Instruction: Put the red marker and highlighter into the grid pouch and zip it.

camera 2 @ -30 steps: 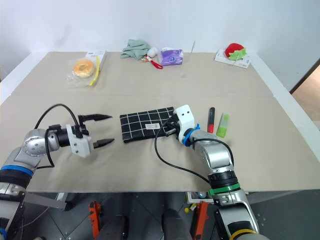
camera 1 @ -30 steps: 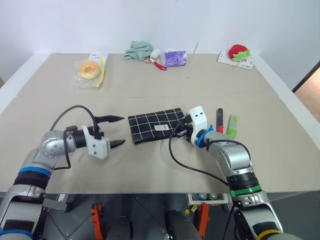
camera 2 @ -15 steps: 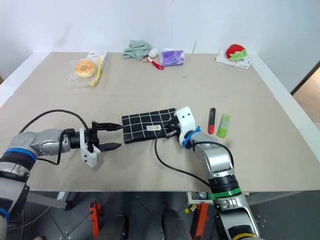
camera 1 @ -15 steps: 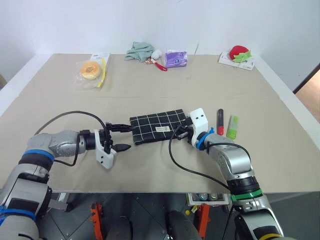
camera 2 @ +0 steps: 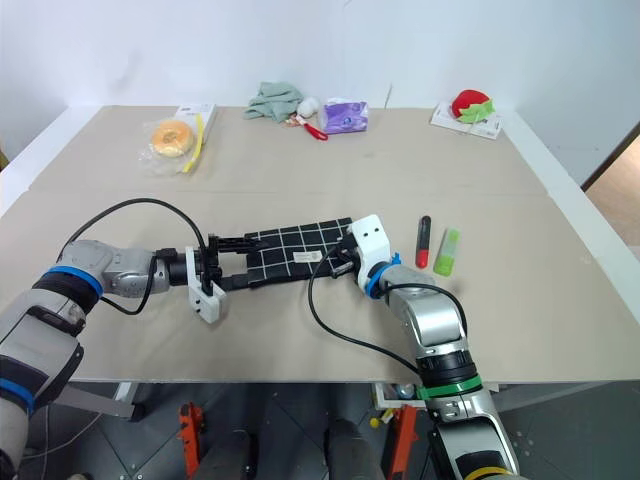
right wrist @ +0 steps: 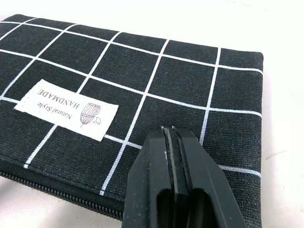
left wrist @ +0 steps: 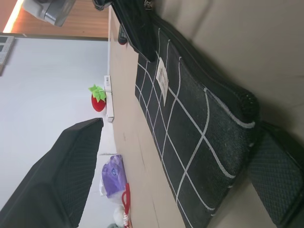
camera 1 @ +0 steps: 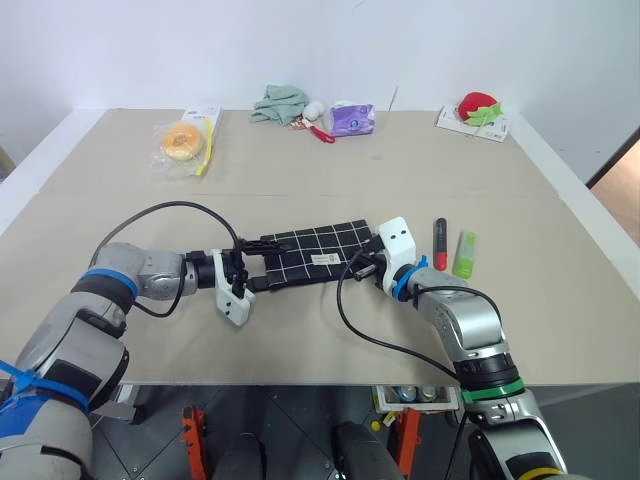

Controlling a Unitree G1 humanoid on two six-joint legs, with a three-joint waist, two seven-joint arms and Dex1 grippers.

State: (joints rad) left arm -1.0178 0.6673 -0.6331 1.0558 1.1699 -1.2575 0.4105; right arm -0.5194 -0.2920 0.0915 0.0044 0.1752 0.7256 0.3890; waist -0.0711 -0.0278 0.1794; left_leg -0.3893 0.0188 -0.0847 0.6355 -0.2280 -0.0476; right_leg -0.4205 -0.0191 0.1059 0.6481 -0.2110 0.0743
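Straddling the grid pouch's (camera 1: 310,255) left end, the left hand (camera 1: 247,268) has its fingers spread wide, one on each side of that short edge, not yet clamped. The right hand (camera 1: 362,264), fingers pressed together, sits on the pouch's right end. Pouch's long axis runs hand to hand; red marker (camera 1: 439,243) and highlighter (camera 1: 464,253) lie on the surface just right of it, nearer the right hand

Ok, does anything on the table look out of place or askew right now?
Nothing looks spilled or damaged. The grid pouch lies flat but slightly skewed to the table edge. The red marker and the highlighter lie side by side to its right, not yet inside. The left gripper, jaws open, straddles the pouch's left end.
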